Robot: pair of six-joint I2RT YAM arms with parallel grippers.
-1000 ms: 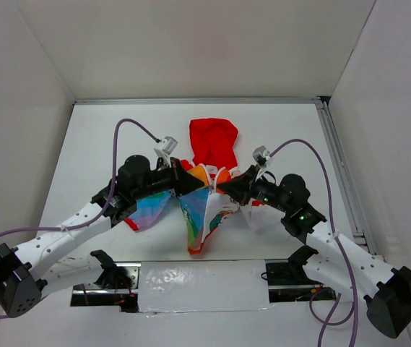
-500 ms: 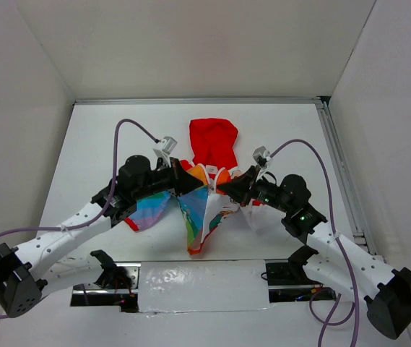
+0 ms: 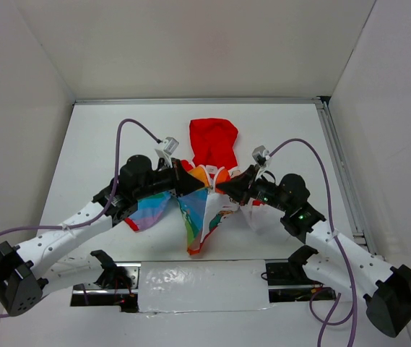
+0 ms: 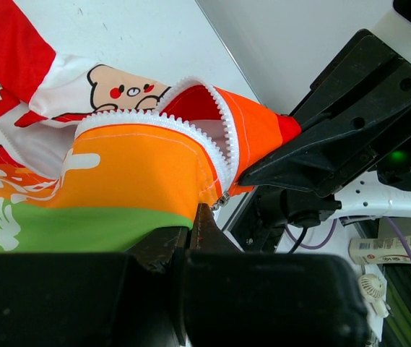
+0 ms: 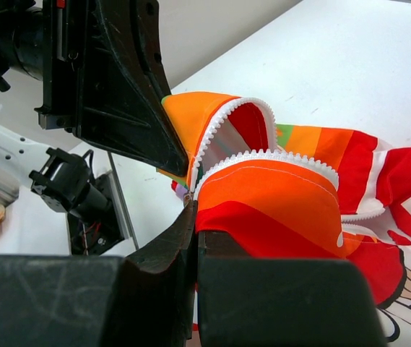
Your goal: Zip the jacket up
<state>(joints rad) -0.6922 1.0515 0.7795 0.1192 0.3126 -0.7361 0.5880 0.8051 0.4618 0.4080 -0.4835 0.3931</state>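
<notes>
The jacket [image 3: 204, 210] lies mid-table, its red hood [image 3: 213, 142] toward the back, the rainbow side [image 3: 150, 210] on the left and the white side [image 3: 252, 215] on the right. Its front edges are lifted into a peak where both grippers meet. My left gripper [image 3: 204, 186] [image 4: 196, 217] is shut on the orange-green edge by the white zipper teeth [image 4: 147, 120]. A small metal zipper part [image 4: 223, 199] hangs just past its tip. My right gripper [image 3: 222, 186] [image 5: 194, 210] is shut on the orange-red edge under its own zipper teeth [image 5: 270, 155]. The jacket is unzipped.
A metal rail [image 3: 339, 170] runs along the table's right side. A taped metal plate [image 3: 198, 278] lies between the arm bases at the near edge. Purple cables [image 3: 129, 124] loop above both arms. White walls close in the table on three sides.
</notes>
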